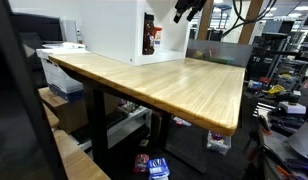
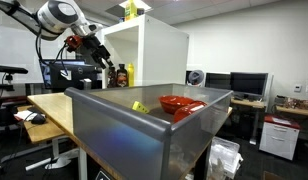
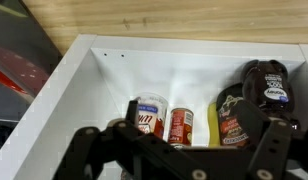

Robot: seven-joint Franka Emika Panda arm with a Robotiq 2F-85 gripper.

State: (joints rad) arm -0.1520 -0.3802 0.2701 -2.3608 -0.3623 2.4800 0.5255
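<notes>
Hovering by the open white box (image 3: 104, 75) on the wooden surface (image 1: 184, 85), end effector (image 3: 180, 160) spread wide with nothing in it. Nearest inside: two small cans (image 3: 149, 118) side by side, dark bottles (image 3: 232, 118) close by.

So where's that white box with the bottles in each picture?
Exterior view: the white box stands top centre, at the back of the table.
Exterior view: it rises behind the gray bin, upper middle.
Wrist view: its inside fills most of the frame, with bottles lower right.
Shared landmark: the wooden table it stands on, visible in all three.
</notes>
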